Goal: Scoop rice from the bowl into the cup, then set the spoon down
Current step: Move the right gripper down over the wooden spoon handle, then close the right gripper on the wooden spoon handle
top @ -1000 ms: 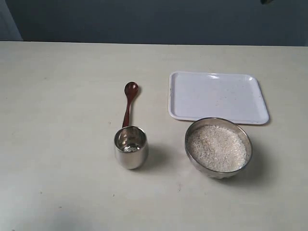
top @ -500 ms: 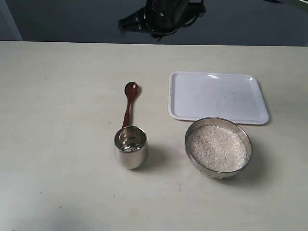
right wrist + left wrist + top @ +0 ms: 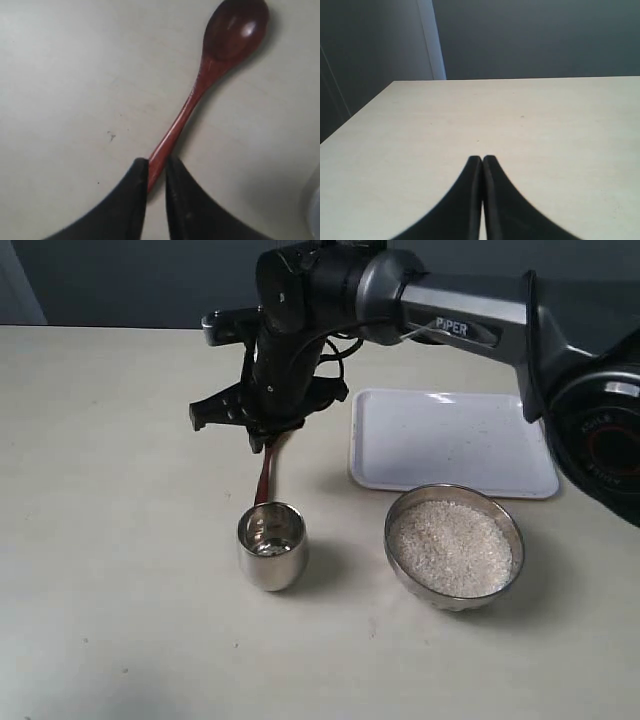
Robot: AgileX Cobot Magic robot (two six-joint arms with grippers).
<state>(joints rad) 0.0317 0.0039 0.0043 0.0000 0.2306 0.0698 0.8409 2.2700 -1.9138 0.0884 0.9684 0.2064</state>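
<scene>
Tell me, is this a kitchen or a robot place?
Probably a robot test bench, not a kitchen: a grey-and-black jointed robot arm reaches over a pale tabletop, with a plain dark wall behind.

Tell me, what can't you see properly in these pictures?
- Exterior view: the scoop of the spoon, hidden under the right claw.
- Right wrist view: the cup, cut off by the edge; also whether the claw pinches the spoon.
- Cup's contents: too small and shiny.
</scene>
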